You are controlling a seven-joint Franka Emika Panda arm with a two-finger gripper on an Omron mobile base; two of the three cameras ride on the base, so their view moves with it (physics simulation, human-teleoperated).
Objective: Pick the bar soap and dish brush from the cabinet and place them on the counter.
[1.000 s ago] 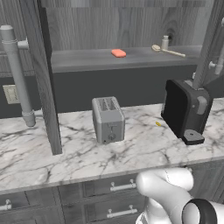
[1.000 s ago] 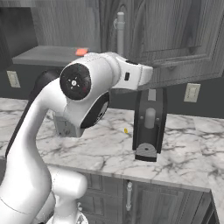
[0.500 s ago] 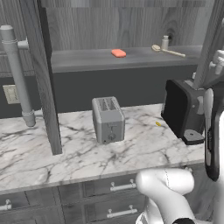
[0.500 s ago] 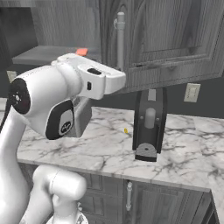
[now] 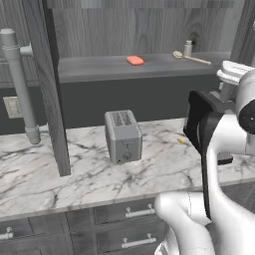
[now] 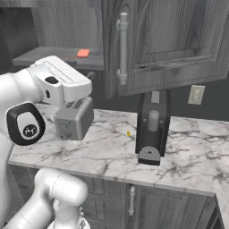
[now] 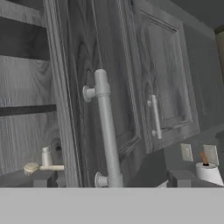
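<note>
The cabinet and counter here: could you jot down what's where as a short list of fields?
cabinet: door open, grey shelf showing
soap: orange-red bar lying flat, mid-shelf
dish brush: lying on the shelf, right of the soap
small bottle: upright behind the brush
counter: white marble
toaster: standing on the counter below the shelf
claw: open, holding nothing, facing the door handle

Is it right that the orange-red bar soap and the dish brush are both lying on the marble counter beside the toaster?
No. The bar soap and the dish brush both lie on the grey shelf of the cabinet, above the counter. The left base view shows it. The toaster stands on the counter without them.
</note>
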